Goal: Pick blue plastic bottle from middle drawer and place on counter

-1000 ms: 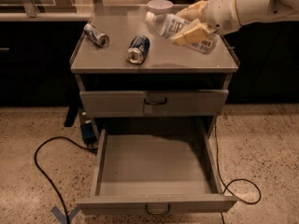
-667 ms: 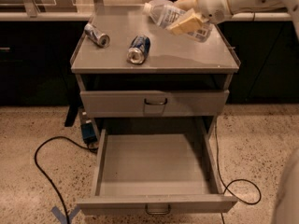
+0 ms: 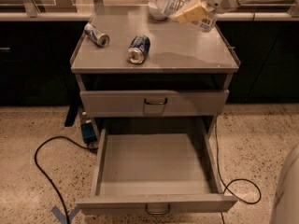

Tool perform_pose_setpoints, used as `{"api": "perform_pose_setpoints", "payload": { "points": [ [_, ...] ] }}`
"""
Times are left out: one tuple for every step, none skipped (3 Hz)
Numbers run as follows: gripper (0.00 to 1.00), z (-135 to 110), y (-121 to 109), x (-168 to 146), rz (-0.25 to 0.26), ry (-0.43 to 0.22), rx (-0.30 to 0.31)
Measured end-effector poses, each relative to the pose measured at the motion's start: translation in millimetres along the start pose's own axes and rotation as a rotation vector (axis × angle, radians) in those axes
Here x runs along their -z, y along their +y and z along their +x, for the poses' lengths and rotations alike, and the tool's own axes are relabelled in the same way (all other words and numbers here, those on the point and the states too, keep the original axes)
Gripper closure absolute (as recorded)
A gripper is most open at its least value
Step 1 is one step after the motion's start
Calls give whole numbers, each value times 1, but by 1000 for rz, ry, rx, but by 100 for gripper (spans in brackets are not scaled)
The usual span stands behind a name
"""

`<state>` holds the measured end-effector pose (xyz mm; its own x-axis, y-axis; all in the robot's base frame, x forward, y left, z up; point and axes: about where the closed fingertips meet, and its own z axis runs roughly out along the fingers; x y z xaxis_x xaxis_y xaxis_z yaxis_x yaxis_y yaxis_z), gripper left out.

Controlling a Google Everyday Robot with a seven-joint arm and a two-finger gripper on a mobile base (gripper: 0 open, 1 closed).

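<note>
The blue plastic bottle (image 3: pixel 169 2), clear with a white cap and a pale label, lies on its side in my gripper (image 3: pixel 186 3), cap pointing left. The gripper is shut on it, with cream fingers (image 3: pixel 189 13) above and below the bottle. It holds the bottle in the air over the back right part of the counter (image 3: pixel 187 48). The middle drawer (image 3: pixel 156 164) is pulled out below, and its grey floor is bare. Its loop handle (image 3: pixel 157 210) faces me.
A silver drink can (image 3: pixel 96 34) and a dark blue drink can (image 3: pixel 138 49) lie on the counter's left half. A white bowl (image 3: pixel 158 14) sits at the back, under the bottle. The upper drawer (image 3: pixel 154 101) is shut. A black cable (image 3: pixel 44 171) runs over the floor.
My gripper has carried the bottle up and toward the back of the counter. The cans and the drawer have not moved.
</note>
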<state>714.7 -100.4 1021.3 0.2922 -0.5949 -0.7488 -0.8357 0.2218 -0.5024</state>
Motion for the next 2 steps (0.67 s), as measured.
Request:
{"api": "perform_pose_setpoints", "payload": {
  "points": [
    [100, 8, -6, -6, 13, 0, 10],
    [100, 38, -35, -27, 76, 14, 28]
  ]
}}
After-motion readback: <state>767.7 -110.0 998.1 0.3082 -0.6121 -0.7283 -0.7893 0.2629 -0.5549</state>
